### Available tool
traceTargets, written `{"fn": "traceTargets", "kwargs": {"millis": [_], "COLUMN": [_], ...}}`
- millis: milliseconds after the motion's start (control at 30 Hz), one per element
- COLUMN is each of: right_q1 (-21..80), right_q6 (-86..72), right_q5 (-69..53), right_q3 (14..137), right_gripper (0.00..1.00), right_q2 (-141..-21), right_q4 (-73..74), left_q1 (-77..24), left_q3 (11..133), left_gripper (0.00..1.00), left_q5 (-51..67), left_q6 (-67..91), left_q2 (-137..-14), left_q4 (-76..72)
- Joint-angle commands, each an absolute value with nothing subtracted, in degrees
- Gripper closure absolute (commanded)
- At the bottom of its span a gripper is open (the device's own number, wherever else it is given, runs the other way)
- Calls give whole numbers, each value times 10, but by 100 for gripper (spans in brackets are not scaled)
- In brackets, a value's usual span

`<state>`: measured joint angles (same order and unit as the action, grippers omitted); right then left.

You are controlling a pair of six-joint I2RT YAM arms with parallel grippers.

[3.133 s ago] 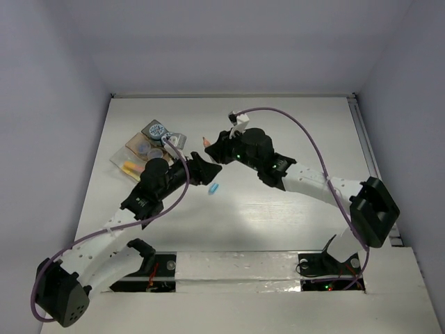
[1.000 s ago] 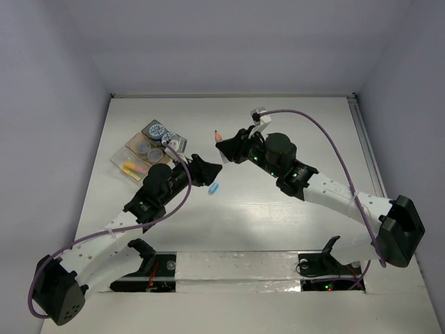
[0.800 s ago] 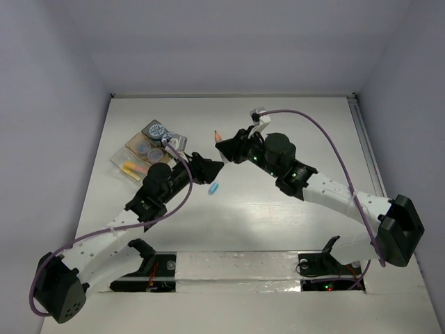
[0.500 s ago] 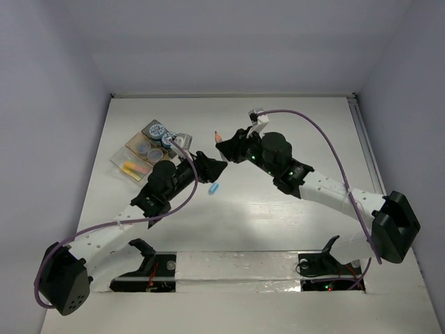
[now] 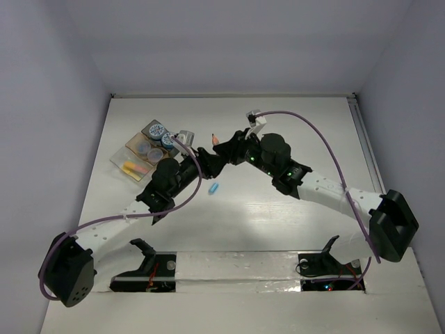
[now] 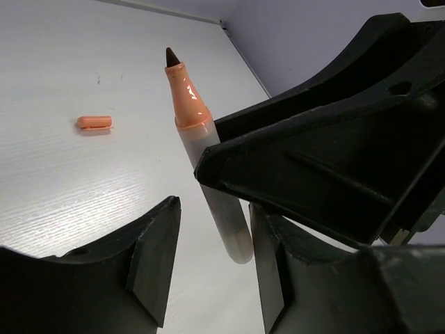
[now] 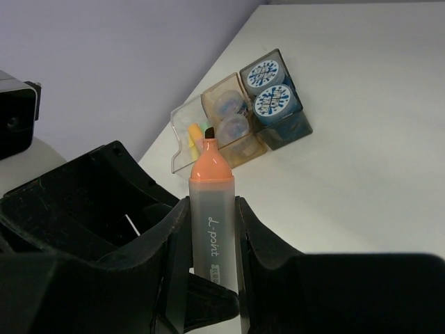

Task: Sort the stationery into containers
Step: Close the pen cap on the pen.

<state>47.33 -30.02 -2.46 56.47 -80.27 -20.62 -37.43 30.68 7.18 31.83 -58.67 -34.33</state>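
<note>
My right gripper (image 7: pixel 212 217) is shut on a grey pen with an uncapped orange tip (image 7: pixel 211 167) and holds it upright above the table; the pen also shows in the top view (image 5: pixel 215 140). My left gripper (image 6: pixel 214 217) is open, its two fingers standing either side of the pen's lower end (image 6: pixel 226 223) without closing on it. Both grippers meet in the top view, left (image 5: pixel 207 161) and right (image 5: pixel 227 149). The containers (image 7: pixel 233 125) are a dark grey box with two blue-patterned tubs (image 7: pixel 268 87), a tan tray with translucent cups, and a clear tray with yellow and orange items (image 7: pixel 191 133).
A small orange pen cap (image 6: pixel 94 122) lies on the white table beyond the pen. A small blue item (image 5: pixel 213 188) lies on the table just below the two grippers. The container cluster (image 5: pixel 142 149) sits at the far left of the table.
My left gripper has moved up and right to the pen, so its open fingers now straddle the pen's lower end. My right gripper has shifted slightly left, still holding the pen.
</note>
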Motion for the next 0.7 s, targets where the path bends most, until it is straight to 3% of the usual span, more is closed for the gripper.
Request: {"fn": "traceTargets", "kwargs": {"millis": [0,67,167,200,267,367,400,500,667], "right_q1": [483,483,483,483,483,483,483,475,416], "right_q6": [-316,-316,-316,-316,-313,-297,-289,-253,-201], "right_q5": [-51,-50,-48,-47,-42,-29,-25,-31,-86], "right_q3": [563,562,555,554,552,560,565,592,591], "right_gripper": [99,100,99,99,99,88,76,56,51], "right_q2": [-798,-799,-801,-800,-801,-793,-790,-777,-734], "right_q4": [-258,-258,-258,-258,-251,-214,-198,-124,-48], "left_q1": [-374,-374,-374,-374,-374,-374,-374,-374,-374], "left_q3": [330,332,335,336,334,318,308,289,247], "left_gripper": [60,63,78,88,98,100,100,100,100], "left_q5": [51,40,31,30,19,11,11,15,27], "left_q6": [319,314,309,306,302,301,300,299,301], "left_q2": [-588,-587,-586,-586,-584,-570,-559,-533,-478], "left_q4": [-381,-381,-374,-369,-360,-349,-344,-330,-293]}}
